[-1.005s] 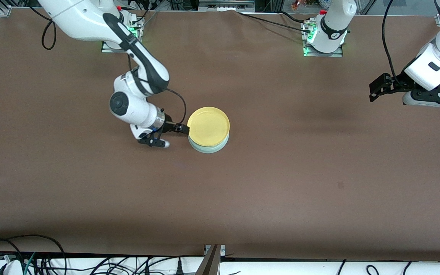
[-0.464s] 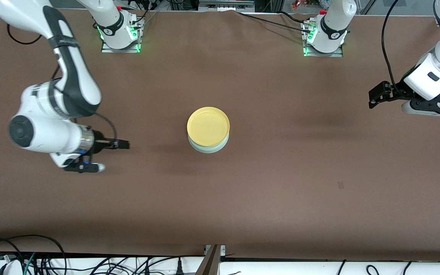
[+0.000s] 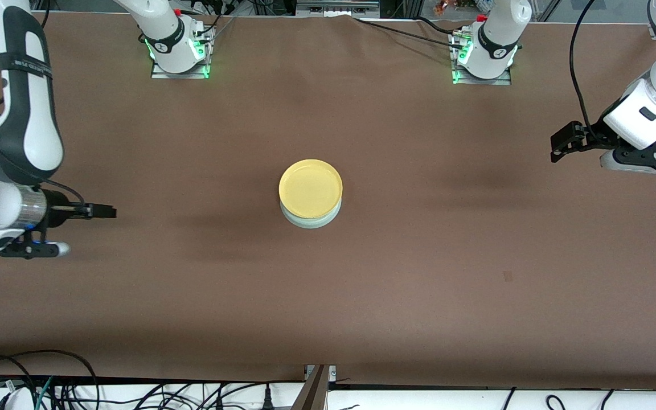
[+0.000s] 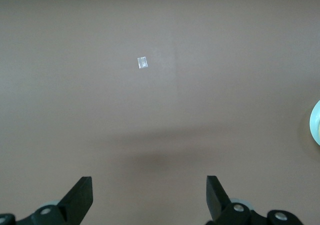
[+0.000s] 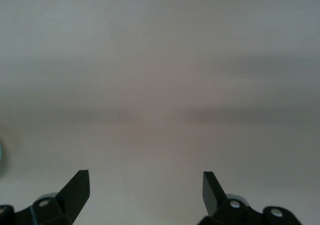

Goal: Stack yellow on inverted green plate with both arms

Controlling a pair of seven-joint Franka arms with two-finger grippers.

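The yellow plate (image 3: 310,188) sits upright on top of the inverted pale green plate (image 3: 311,220) in the middle of the table. Only the green plate's rim shows under it. My right gripper (image 3: 109,212) is open and empty, over the bare table well away from the stack toward the right arm's end; its view (image 5: 145,185) shows tabletop and a sliver of the green plate at the left edge. My left gripper (image 3: 557,141) is open and empty over the left arm's end of the table, where that arm waits. In its view (image 4: 147,190) a sliver of the green plate (image 4: 316,123) shows at the frame's edge.
The brown table cover (image 3: 419,256) carries a small pale mark (image 3: 507,276), also in the left wrist view (image 4: 142,62). The arm bases (image 3: 177,54) (image 3: 483,60) stand along the edge farthest from the front camera. Cables hang below the nearest edge.
My right gripper has let go of the yellow plate's rim and drawn back from the stack toward the right arm's end of the table. The plates and the left arm have stayed put.
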